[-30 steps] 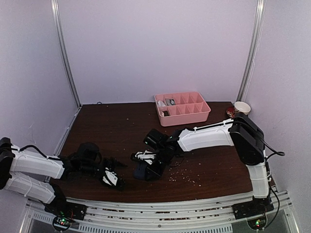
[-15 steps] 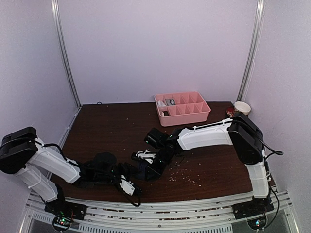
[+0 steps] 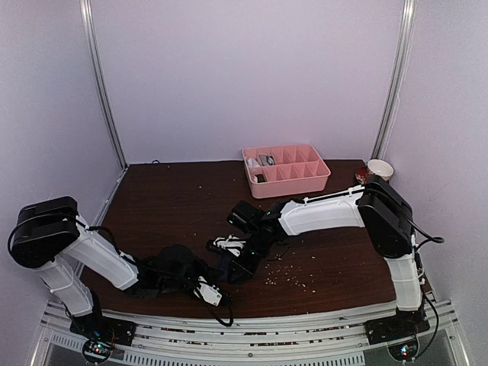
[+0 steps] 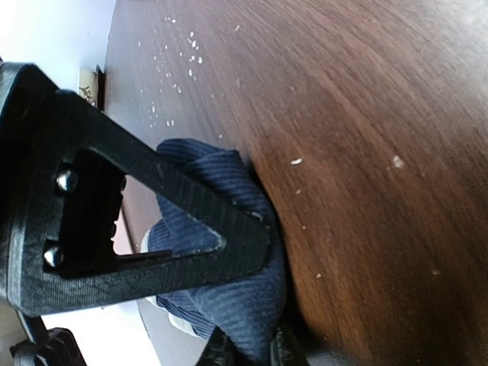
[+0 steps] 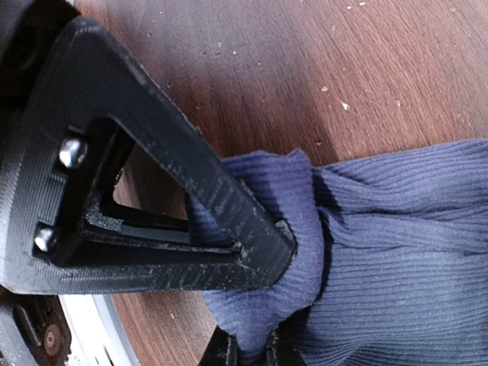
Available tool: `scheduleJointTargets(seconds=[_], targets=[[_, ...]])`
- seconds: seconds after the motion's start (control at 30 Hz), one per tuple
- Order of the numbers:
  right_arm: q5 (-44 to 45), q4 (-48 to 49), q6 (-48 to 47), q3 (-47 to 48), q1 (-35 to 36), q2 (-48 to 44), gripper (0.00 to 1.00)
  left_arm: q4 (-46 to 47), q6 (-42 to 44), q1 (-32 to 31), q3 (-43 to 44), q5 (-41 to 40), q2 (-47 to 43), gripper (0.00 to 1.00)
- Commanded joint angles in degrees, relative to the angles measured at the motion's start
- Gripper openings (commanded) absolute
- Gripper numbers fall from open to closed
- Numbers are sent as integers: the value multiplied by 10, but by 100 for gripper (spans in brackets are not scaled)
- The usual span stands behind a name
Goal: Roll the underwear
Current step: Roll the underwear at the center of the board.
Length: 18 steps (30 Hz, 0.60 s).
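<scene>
Where: navy underwear (image 5: 396,252) on table (image 3: 168,198), well in front of pink tray (image 3: 324,177). Both pinch it: right gripper (image 5: 259,305) on one bunched end, left gripper (image 4: 259,305) on other, likely to pull cloth tight for rolling.

The underwear (image 5: 396,252) is navy cloth, finely ribbed and matt. The table (image 4: 366,114) is dark wood with a soft gloss. The fingers (image 5: 191,152) are black matt plastic, rough in fine layers; their screws (image 5: 70,152) are shiny metal. The tray (image 3: 297,185) near the far edge is smooth pink plastic.
</scene>
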Motion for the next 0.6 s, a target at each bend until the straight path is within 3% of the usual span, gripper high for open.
scheduleJointTargets(seconds=[0.0, 0.07, 0.23, 0.4, 0.57], targets=[[40, -39, -14, -13, -5, 1, 12, -116, -22, -1, 14, -22, 16, 6], [49, -29, -14, -23, -6, -26, 21, -155, -38, -1, 26, -13, 13, 0], [72, 14, -16, -79, -6, -121, 44, -300, -85, 1, 81, 43, 6, 0], [108, 68, -7, -184, -6, -239, 55, -399, -116, 21, 133, 104, 3, 0], [169, 124, 11, -300, 8, -376, 59, -485, -142, 68, 196, 195, 29, 0]])
